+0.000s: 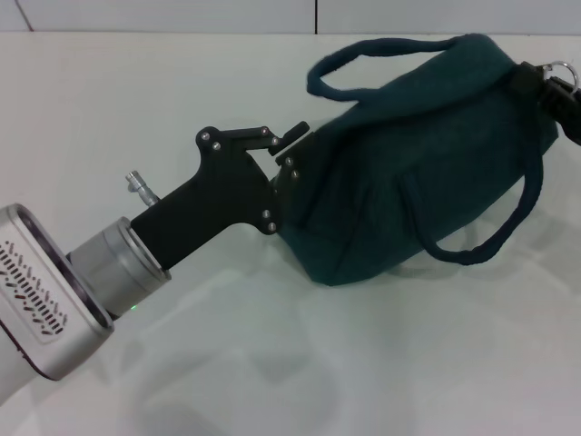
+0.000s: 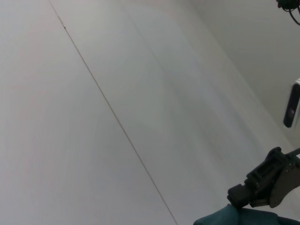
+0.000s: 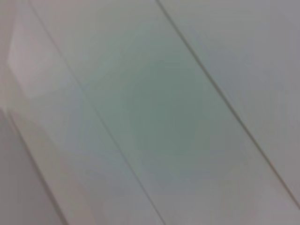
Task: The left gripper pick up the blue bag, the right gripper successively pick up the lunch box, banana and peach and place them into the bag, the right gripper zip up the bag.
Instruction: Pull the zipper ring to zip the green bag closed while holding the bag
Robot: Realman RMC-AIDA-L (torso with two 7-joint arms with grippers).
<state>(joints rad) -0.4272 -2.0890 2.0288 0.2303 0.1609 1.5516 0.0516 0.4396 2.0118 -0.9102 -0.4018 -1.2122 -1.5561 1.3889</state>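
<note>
Now left claw [image 1: 292,145] on blue bag [image 1: 427,154]

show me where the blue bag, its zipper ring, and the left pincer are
blue bag [image 1: 408,173], head view, on its side panel.
zipper ring [image 1: 556,68], head view, on the metal loop at the bag's far end.
left pincer [image 1: 289,150], head view, between its fingertips at the bag's near end.
</note>
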